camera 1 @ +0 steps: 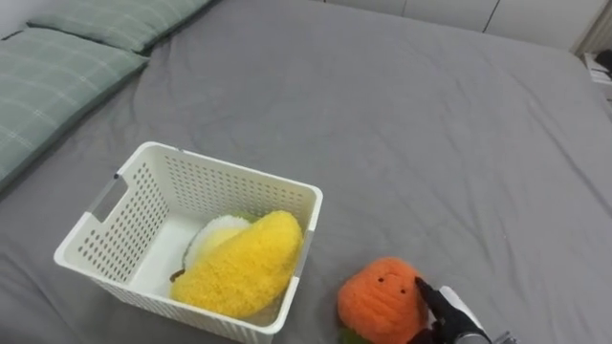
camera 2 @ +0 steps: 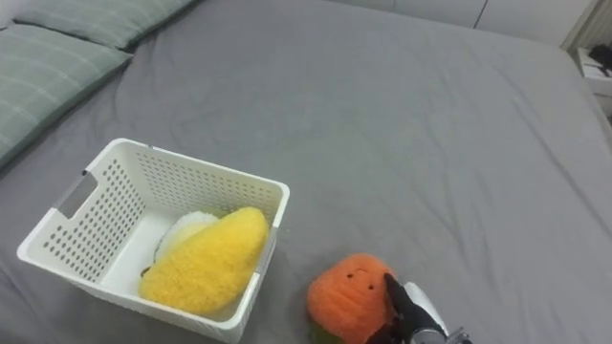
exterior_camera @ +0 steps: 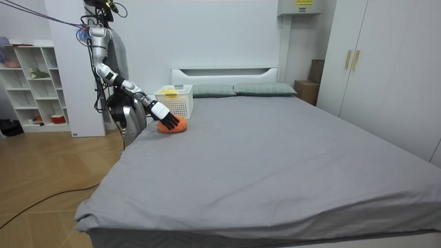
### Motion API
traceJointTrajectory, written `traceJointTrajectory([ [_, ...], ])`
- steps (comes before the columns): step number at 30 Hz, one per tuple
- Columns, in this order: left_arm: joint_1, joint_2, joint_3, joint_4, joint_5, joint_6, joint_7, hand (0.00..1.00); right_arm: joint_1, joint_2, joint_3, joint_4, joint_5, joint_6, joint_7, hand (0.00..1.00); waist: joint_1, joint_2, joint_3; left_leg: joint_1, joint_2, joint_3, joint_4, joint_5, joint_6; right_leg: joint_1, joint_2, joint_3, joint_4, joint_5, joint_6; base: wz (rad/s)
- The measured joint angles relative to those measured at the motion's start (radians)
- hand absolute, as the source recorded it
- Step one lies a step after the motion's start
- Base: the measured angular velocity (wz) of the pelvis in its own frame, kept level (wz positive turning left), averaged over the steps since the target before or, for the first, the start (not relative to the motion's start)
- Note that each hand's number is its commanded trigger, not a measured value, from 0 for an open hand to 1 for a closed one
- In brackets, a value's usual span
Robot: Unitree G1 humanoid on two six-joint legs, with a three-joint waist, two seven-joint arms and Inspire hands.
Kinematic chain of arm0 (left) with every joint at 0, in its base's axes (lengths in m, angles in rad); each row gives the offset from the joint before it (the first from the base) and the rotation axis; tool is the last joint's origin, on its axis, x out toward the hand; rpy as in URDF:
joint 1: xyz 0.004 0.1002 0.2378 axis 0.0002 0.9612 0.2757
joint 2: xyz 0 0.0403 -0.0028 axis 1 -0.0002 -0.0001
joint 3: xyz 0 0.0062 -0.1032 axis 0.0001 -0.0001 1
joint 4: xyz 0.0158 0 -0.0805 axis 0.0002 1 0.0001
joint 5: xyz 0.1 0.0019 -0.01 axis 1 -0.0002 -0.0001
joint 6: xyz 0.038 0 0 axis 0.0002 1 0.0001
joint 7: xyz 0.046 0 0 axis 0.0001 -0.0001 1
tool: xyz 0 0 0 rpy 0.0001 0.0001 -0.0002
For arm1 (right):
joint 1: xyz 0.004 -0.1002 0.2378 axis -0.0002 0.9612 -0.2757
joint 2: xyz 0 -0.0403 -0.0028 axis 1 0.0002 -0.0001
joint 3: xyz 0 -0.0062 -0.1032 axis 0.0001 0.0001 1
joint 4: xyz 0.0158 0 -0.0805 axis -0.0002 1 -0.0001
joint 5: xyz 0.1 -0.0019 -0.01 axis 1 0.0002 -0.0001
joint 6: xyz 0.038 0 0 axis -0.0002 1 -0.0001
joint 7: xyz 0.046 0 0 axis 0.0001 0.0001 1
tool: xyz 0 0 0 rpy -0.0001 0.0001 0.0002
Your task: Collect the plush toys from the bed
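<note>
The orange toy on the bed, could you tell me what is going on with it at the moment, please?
The robot stands beside the bed and reaches its right hand to the orange plush toy, which lies on the grey cover just right of a white basket. The hand is against the toy's right side; whether it has a grip cannot be told. The basket already holds a yellow plush toy lying over a white one.

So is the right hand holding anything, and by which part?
Right hand sits against the orange toy, on its right side; whether it actually grips cannot be told.
</note>
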Motion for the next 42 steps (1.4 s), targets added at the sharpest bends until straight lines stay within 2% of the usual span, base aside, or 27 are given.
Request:
traceJointTrajectory([
  [3, 0.001, 0.0, -0.001, 0.001, 0.0, -0.006, 0.0, 0.0, -0.002, 0.002, 0.0, 0.014, 0.001, -0.001, -0.011, 1.0, 0.014, 0.0, 0.0003, -0.001, -0.001, -0.003, 0.0, -0.001, 0.0, 0.001, 0.0, -0.002, 0.0, 0.0, 0.0, 0.02],
  [8, 0.007, 0.004, -0.017, 0.007, -0.001, -0.007, 0.003, 0.0, -0.044, 0.002, 0.002, 0.053, 0.001, -0.007, -0.051, 1.0, 0.016, -0.001, 0.0009, -0.001, -0.002, -0.015, 0.001, -0.001, -0.001, 0.005, -0.001, -0.01, 0.0, 0.0, 0.0, 0.06],
  [12, 0.019, 0.005, -0.042, 0.017, 0.0, -0.007, 0.009, 0.0, -0.082, 0.004, 0.038, 0.108, 0.007, -0.019, -0.081, 1.0, 0.017, -0.004, 0.0028, -0.001, -0.003, -0.024, 0.002, 0.0, -0.001, 0.008, -0.002, -0.023, 0.0, 0.0, 0.0, 0.06],
  [17, 0.032, 0.004, -0.04, 0.001, 0.001, 0.018, 0.007, 0.0, -0.083, 0.004, 0.043, 0.112, 0.016, -0.016, -0.083, 1.0, 0.034, -0.005, 0.0055, -0.001, -0.007, -0.026, 0.001, 0.0, -0.001, 0.007, -0.005, -0.025, -0.001, -0.002, 0.003, 0.01],
  [26, 0.035, 0.008, 0.012, -0.001, 0.01, 0.019, -0.004, 0.0, -0.082, -0.004, 0.027, 0.117, 0.022, -0.03, -0.098, 1.0, 0.035, -0.014, 0.0065, 0.0, -0.013, -0.031, 0.004, 0.0, 0.003, 0.013, -0.011, -0.027, -0.002, -0.004, 0.006, 0.02],
  [29, 0.03, 0.007, 0.025, -0.001, 0.011, 0.016, -0.022, 0.0, -0.082, -0.016, -0.019, 0.116, 0.027, -0.057, -0.1, 1.0, 0.03, -0.021, 0.0038, 0.0, -0.016, -0.032, 0.007, 0.001, 0.005, 0.014, -0.014, -0.026, 0.0, -0.005, 0.008, 0.0],
  [30, 0.03, 0.008, 0.036, -0.005, 0.011, 0.014, -0.025, 0.0, -0.082, -0.028, -0.048, 0.099, 0.026, -0.058, -0.1, 1.0, 0.021, -0.024, 0.0041, 0.001, -0.017, -0.032, 0.008, 0.003, 0.007, 0.016, -0.015, -0.027, 0.0, -0.006, 0.009, 0.04],
  [32, 0.038, 0.013, 0.061, -0.006, 0.01, 0.011, -0.029, 0.0, -0.082, -0.048, -0.094, 0.034, 0.03, -0.058, -0.103, 1.0, 0.008, -0.035, 0.0112, 0.001, -0.017, -0.03, 0.008, 0.004, 0.008, 0.016, -0.016, -0.025, 0.001, -0.006, 0.01, 0.0],
  [33, 0.04, 0.022, 0.068, -0.006, 0.01, 0.011, -0.029, 0.0, -0.082, -0.071, -0.107, -0.019, 0.042, -0.059, -0.116, 1.0, 0.003, -0.037, 0.0118, 0.002, -0.017, -0.028, 0.008, 0.004, 0.008, 0.016, -0.016, -0.024, 0.001, -0.007, 0.009, -0.05],
  [35, 0.036, 0.031, 0.082, -0.007, 0.01, 0.01, -0.029, 0.0, -0.082, -0.097, -0.14, -0.094, 0.058, -0.055, -0.123, 1.0, -0.003, -0.053, 0.0099, 0.002, -0.016, -0.025, 0.007, 0.004, 0.008, 0.015, -0.016, -0.022, 0.001, -0.007, 0.008, -0.07],
  [37, 0.035, 0.032, 0.102, -0.006, 0.009, 0.005, -0.028, 0.0, -0.085, -0.131, -0.183, -0.223, 0.069, -0.057, -0.126, 1.0, -0.007, -0.065, 0.0067, 0.002, -0.013, -0.008, 0.006, 0.004, 0.008, 0.008, -0.012, 0.003, 0.001, -0.008, 0.008, -0.2],
  [39, 0.031, 0.033, 0.124, 0.003, 0.01, -0.003, -0.027, 0.0, -0.096, -0.137, -0.218, -0.324, 0.052, -0.057, -0.128, 1.0, -0.008, -0.067, 0.0043, 0.007, -0.011, 0.004, 0.001, 0.004, 0.008, 0.004, -0.01, 0.015, 0.004, -0.007, 0.008, -0.23],
  [42, 0.014, 0.04, 0.13, 0.024, 0.01, -0.004, -0.025, 0.0, -0.138, -0.159, -0.22, -0.485, 0.021, -0.053, -0.133, 1.0, -0.014, -0.068, 0.0053, 0.015, -0.01, 0.01, -0.004, 0.003, 0.009, 0.005, -0.009, 0.027, 0.007, -0.007, 0.008, -0.12],
])
